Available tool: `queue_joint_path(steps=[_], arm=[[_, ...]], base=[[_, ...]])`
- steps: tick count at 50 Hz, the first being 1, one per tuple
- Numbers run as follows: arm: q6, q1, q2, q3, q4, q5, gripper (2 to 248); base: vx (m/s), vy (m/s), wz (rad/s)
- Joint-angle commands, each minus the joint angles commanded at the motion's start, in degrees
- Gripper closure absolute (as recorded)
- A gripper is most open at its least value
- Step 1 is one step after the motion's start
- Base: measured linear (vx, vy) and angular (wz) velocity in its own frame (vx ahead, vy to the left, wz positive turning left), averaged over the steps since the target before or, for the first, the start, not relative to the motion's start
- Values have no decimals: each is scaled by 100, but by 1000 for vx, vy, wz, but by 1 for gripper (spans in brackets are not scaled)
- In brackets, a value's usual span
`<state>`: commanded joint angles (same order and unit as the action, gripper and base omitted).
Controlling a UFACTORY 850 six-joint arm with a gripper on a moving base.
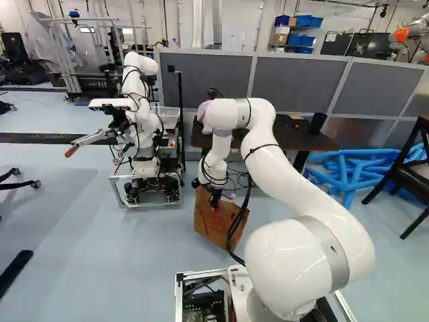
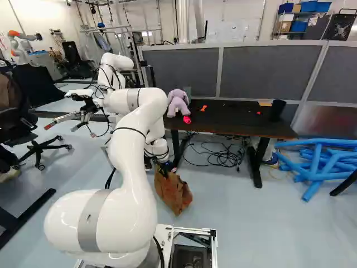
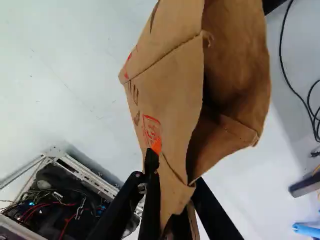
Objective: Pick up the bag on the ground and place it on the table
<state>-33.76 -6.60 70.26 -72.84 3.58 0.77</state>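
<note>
My gripper [image 1: 214, 201] points down at the top of the brown paper bag [image 1: 218, 227], in front of the table [image 2: 234, 121]. In the wrist view my gripper [image 3: 174, 179] is shut on the bag's rim, paper pinched between the fingers. The bag [image 3: 170, 80] stretches out ahead of them, its mouth partly open and a red print on its side. It looks tilted in the right base view; whether its bottom touches the floor I cannot tell.
Another robot [image 1: 137, 121] stands on a frame left of my arm. On the table are a purple plush toy [image 2: 178, 103], a black cup [image 2: 276, 110] and small red things. Cables [image 2: 223, 153] lie beneath it; blue tubes [image 2: 321, 162] lie to its right.
</note>
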Motion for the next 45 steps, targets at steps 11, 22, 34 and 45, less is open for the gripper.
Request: queue_joint_path(steps=[11,22,34,45], arm=[[0,0,-241,194,-222,205,224],[0,0,-487,386,-437,401,224],[0,0,-755,590,-642,440,224],[0,0,-1003,773,-816,485,224]], base=[[0,0,0],[0,0,0],[0,0,0],[0,0,0]])
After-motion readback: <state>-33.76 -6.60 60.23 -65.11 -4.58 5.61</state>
